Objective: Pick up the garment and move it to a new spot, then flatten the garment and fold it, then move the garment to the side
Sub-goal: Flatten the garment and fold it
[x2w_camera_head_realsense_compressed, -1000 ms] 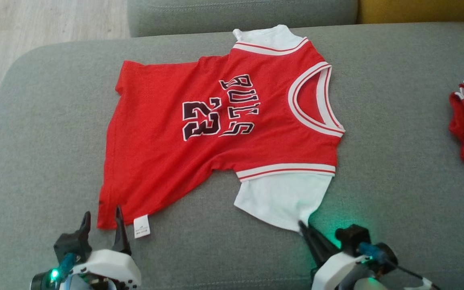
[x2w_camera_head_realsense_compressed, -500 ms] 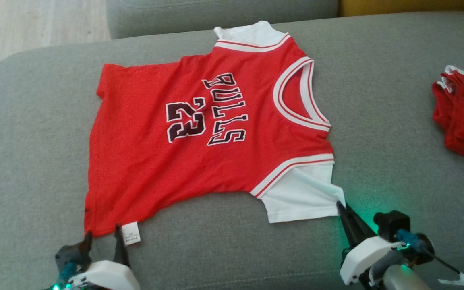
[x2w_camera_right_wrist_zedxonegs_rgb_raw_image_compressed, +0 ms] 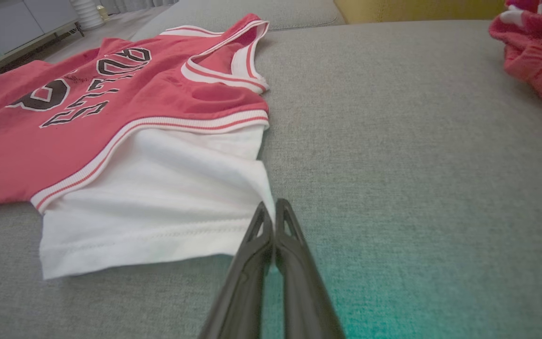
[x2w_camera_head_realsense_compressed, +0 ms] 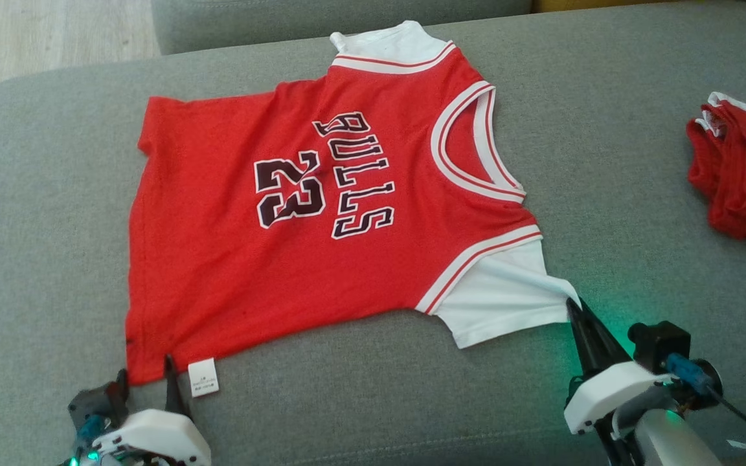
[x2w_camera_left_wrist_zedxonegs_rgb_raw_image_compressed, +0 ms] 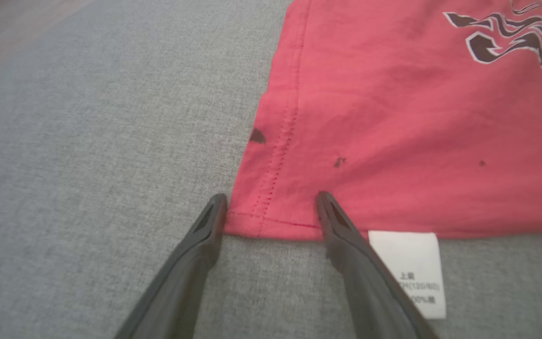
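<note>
- Since the jersey (x2w_camera_head_realsense_compressed: 295, 213) lies spread face-up in the middle of the sofa (x2w_camera_head_realsense_compressed: 606, 194), hem toward 9 o'clock and neck toward 3 o'clock, I judge the pick-up and move done and the flattening in hand.
- It isn't flat yet, as I read it: the near edge curves inward between the two near corners, and the far hem corner at 10 o'clock looks crooked.
- Its white sleeve (x2w_camera_head_realsense_compressed: 502, 298) at 5 o'clock is drawn to a point where my right gripper (x2w_camera_head_realsense_compressed: 574, 307) has its fingers pressed together, clamped on the sleeve's corner.
- My left gripper (x2w_camera_left_wrist_zedxonegs_rgb_raw_image_compressed: 271, 200) at 7 o'clock has its fingers spread wide, straddling the hem corner just beside the label (x2w_camera_left_wrist_zedxonegs_rgb_raw_image_compressed: 405, 268). One tip is over the cloth and the other at its edge, with nothing pinched.
- Left to do, in my judgement: close on that corner, pull out the slack, fold, then shift the jersey aside.
- Another red garment (x2w_camera_head_realsense_compressed: 742, 175) sits at 3 o'clock, well apart. It may mark the side spot, though I can't tell.
</note>
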Motion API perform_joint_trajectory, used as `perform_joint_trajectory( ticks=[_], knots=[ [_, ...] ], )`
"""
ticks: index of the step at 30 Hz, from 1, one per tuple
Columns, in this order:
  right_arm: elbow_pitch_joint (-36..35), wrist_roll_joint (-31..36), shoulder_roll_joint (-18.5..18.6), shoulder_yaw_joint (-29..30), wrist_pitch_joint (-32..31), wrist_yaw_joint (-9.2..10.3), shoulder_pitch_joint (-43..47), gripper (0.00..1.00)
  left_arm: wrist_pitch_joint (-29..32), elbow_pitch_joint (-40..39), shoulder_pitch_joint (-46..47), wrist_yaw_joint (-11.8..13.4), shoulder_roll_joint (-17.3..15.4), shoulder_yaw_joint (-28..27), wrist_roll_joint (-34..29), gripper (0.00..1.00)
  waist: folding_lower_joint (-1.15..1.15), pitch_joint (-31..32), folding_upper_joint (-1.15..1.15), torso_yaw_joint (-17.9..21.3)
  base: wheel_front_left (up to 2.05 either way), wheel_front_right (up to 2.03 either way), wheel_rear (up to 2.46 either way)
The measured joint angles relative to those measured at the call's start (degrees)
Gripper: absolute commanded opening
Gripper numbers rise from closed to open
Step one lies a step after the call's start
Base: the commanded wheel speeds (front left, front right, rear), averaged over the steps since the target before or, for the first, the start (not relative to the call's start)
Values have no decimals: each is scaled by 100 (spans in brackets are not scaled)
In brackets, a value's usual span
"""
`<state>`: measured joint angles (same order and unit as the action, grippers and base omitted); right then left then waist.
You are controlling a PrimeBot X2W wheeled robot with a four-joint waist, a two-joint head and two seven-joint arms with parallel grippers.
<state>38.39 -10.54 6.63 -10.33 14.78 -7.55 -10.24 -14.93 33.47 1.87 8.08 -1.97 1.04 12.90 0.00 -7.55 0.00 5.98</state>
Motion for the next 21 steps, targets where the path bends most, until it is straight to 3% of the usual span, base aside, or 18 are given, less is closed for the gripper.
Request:
perform_joint_trajectory(
  ticks=[6,9,21],
  knots=[
    [-116,53,-8,73,0,0,0,0,-33,143,65,-2,0,11,9,100,0,21,0,-5,0,0,0],
    [-191,52,-9,107,0,0,0,0,-40,321,130,-9,-2,12,129,2,0,59,0,0,0,0,0],
    [-720,-172,-14,176,-1,0,4,0,-66,714,316,-223,-31,24,270,0,0,257,0,-11,0,0,0]
  ],
)
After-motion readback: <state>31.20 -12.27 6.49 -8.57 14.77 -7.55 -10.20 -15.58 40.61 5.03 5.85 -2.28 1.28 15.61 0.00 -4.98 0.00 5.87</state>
